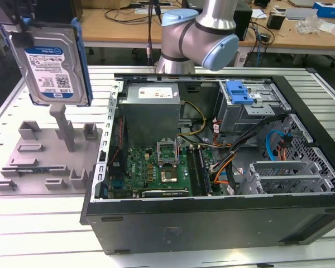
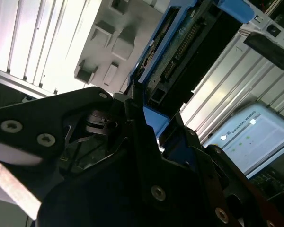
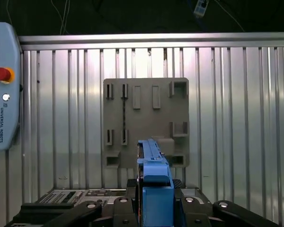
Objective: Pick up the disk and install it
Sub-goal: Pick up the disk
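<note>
Gripper point(image 3: 154, 191) is clamped on the disk point(image 1: 53, 61) across its thickness; it looks stiff, fairly heavy and shock-sensitive.

The tabletop point(image 1: 33, 223) is a run of pale ribbed metal slats. Three things lie directly on it, one a teach pendant. Toward the exterior view's left is a grey holder plate point(image 1: 44, 162) with raised slots and one upright post. Just beside it is an open black computer case point(image 1: 212, 223), on its side, boards and cables showing. In the first wrist view the plate point(image 3: 146, 118) lies flat across the ribs.
</note>
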Controlling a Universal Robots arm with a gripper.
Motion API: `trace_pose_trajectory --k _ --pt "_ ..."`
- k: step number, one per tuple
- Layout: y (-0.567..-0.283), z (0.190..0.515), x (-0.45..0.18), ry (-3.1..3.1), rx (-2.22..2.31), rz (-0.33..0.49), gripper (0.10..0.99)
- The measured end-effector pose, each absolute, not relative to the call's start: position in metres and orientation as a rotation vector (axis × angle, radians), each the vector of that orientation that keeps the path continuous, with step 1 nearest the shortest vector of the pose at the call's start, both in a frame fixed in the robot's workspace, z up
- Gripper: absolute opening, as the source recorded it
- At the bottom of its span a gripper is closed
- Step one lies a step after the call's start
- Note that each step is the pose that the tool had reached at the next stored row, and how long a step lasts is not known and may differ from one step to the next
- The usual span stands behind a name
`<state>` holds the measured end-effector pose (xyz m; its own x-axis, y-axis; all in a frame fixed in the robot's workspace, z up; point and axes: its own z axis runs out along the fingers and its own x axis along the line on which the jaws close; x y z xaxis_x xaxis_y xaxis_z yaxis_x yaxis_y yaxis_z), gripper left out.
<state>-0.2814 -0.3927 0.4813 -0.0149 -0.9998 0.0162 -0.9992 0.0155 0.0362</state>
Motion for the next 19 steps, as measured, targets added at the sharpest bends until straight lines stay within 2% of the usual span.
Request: trace_pose_trajectory --k 10,19 --pt "-0.401 0.486 -0.244 -2.212 2.179 -0.022 0.369" --pt "-0.417 0.487 -0.187 -2.212 2.178 -0.022 0.369"
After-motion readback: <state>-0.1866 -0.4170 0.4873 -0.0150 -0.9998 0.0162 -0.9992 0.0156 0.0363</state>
